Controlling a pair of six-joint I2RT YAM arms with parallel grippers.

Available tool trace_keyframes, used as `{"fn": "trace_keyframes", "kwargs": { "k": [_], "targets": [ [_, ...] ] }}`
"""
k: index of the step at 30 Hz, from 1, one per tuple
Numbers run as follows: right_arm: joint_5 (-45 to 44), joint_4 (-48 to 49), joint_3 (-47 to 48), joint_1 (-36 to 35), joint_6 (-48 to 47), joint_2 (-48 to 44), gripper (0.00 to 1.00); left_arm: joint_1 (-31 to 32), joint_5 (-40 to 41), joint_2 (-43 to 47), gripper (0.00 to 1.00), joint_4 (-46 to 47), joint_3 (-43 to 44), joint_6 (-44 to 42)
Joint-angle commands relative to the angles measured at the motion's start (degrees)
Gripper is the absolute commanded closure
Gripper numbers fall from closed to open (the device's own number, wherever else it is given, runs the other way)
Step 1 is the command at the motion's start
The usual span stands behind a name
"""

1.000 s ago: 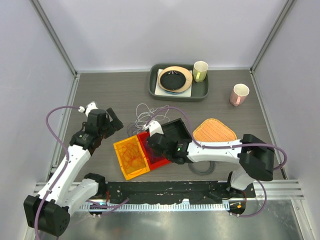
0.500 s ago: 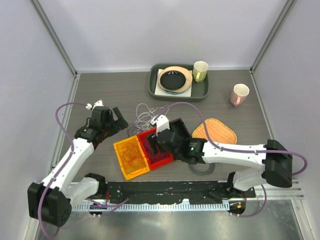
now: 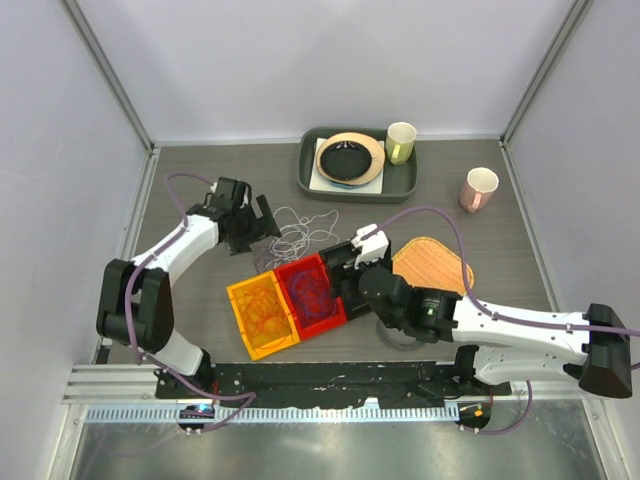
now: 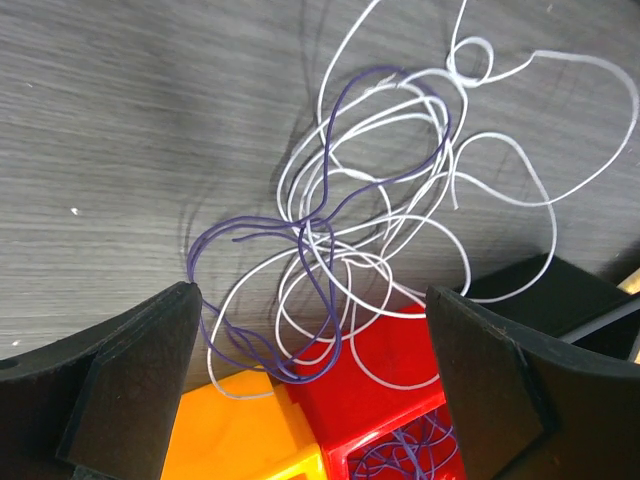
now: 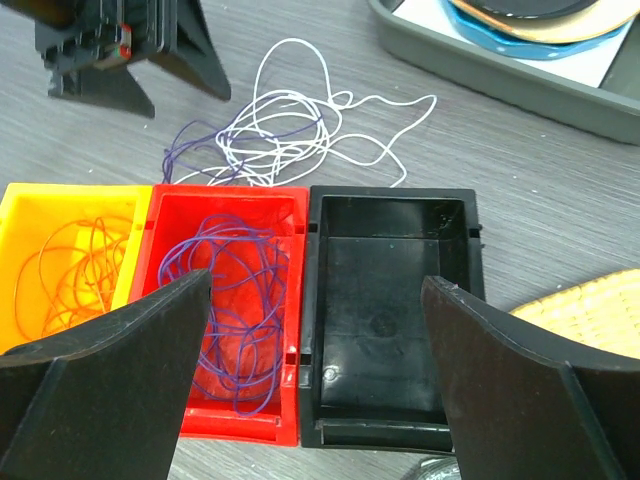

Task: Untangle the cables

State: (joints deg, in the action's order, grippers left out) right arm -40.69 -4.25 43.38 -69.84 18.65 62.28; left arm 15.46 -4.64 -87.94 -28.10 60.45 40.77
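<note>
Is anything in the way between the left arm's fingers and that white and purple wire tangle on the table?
Nothing visible. The open left fingers hang right over the tangle, with only air between; the red bin sits at the tangle's edge, not in the way.

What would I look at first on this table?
Three boxes sit in a row: a yellow box with orange wire, a red box with purple wire, and a black box with nothing in it. Behind them lies a scribbly tangle of white and purple wire, with the left gripper open over it.
</note>
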Motion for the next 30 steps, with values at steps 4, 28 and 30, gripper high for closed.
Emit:
{"fn": "trace_keyframes", "kwargs": {
  "k": [4,28,30],
  "targets": [
    [-4.66,5.74,-2.59,0.50,-0.90,-4.27,0.09,-0.08,-7.66,-2.06,0.08,1.64,-1.20,-5.70],
    [-0.80,11.53,-2.42,0.94,-6.95,-1.99,0.09,1.67,-2.74,5.23,1.00,-2.92,8.45,-9.05],
    [3.75,16.28,-2.59,1.20,-11.17,-1.46,0.09,1.67,-3.35,7.07,1.00,-2.67,11.17,-8.52]
  ]
}}
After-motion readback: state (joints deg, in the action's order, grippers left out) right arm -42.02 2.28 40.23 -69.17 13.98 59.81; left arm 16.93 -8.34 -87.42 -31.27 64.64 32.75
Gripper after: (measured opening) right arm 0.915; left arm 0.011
